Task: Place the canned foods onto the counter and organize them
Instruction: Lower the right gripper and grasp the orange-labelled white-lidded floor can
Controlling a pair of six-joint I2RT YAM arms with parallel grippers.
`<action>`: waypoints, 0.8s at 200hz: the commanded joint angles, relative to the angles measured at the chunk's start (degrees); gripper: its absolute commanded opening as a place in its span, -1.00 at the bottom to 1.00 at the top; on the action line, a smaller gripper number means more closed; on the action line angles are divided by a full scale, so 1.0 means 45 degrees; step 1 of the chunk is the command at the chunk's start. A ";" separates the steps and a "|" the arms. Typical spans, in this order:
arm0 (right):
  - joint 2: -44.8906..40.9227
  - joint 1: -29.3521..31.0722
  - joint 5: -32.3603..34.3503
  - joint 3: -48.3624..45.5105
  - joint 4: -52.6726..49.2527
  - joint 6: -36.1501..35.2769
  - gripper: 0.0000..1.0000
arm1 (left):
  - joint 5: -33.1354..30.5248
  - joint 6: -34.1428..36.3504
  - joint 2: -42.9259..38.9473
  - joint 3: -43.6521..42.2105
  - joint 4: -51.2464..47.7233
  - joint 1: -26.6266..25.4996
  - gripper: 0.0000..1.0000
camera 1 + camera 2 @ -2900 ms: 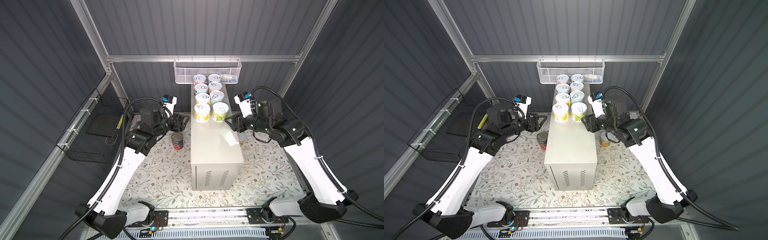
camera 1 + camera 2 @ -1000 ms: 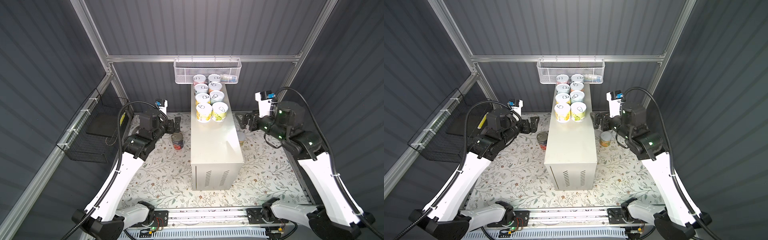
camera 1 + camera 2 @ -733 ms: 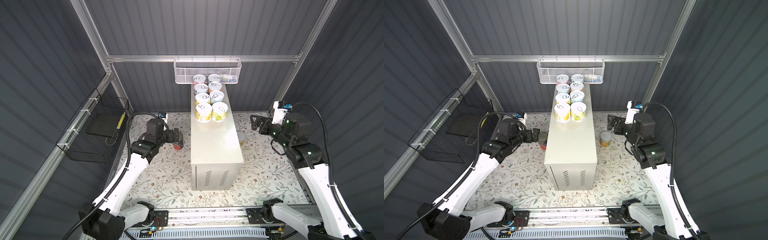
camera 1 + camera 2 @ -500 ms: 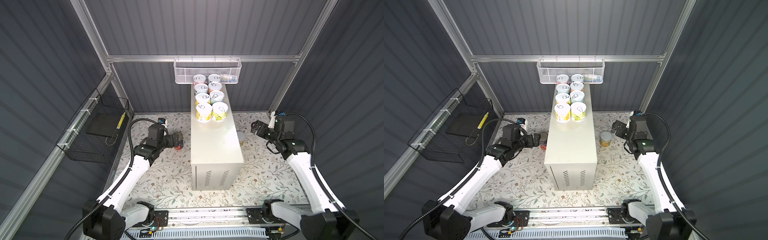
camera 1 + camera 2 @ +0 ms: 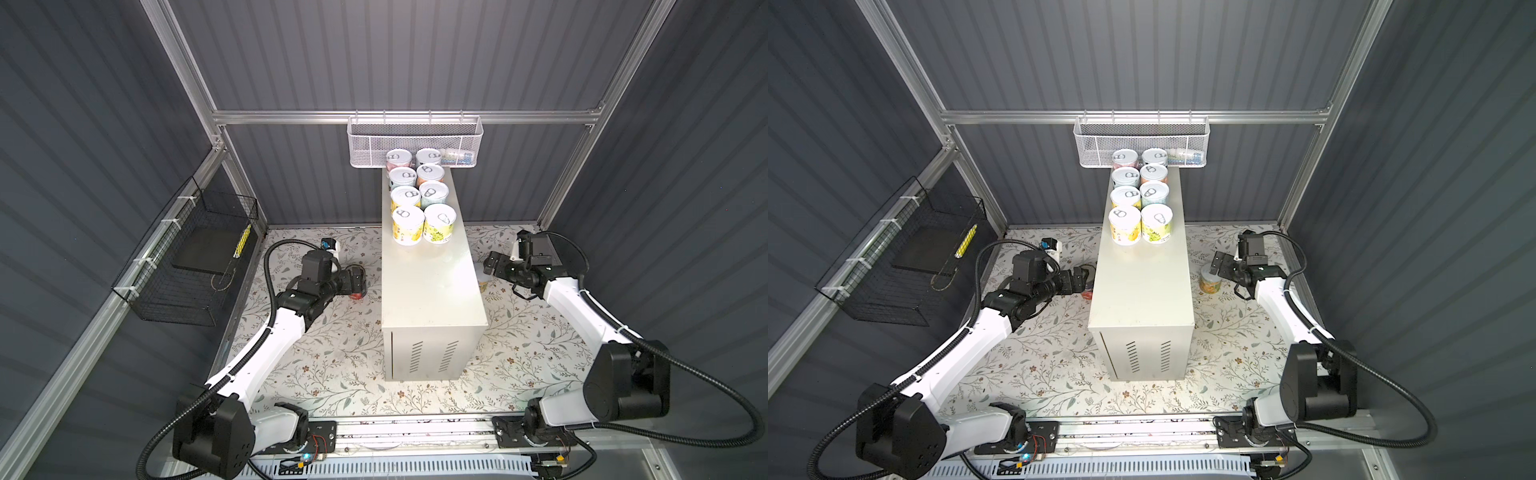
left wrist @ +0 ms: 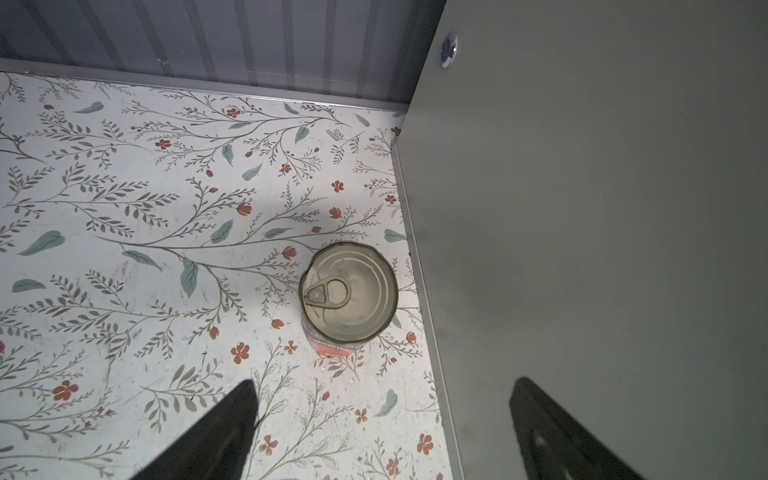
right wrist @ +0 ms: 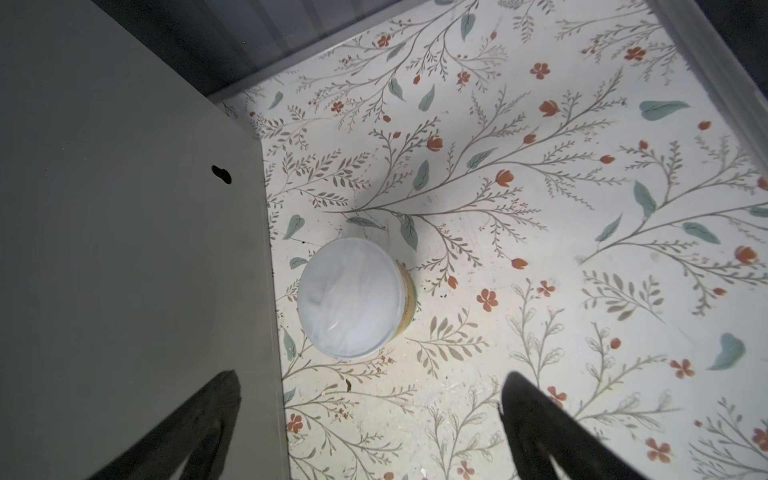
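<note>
On the floral floor, mid-scene: the bench, long top running 12 to 6 o'clock, vent slits on the 6 o'clock end. Carries eight canned foods at its 12 o'clock end, upright, packed in two columns of four, silver pull-tab lids up.

At the bench's 9 o'clock side: the left pincer, spread wide, grasping nothing. Hangs low over the floor, aimed toward 3 o'clock. Just ahead of its fingertips and apart from them: the tomato can, upright on the floor, just beside the bench wall, pull-tab lid up, red at the foot of the label. Shows only partly behind the pincer in both top views, dark rim above and red below.

At the 3 o'clock side: the right pincer, likewise released and empty, low, pointing toward 9 o'clock. Ahead of it, untouched: the yellow tin, upright on the floor just beside the bench, capped by a cloudy white lid; label looks yellow-green, though only a sliver shows.

At 12 o'clock, on the back rail: a white mesh basket, just behind the farthest tins. At 9 o'clock, on the side wall: a black wire basket.
</note>
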 commanded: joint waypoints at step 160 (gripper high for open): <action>0.6140 0.1448 0.2078 0.3427 -0.1084 0.0299 0.94 | 0.0330 0.0086 0.0511 -0.0149 0.0327 0.0091 0.91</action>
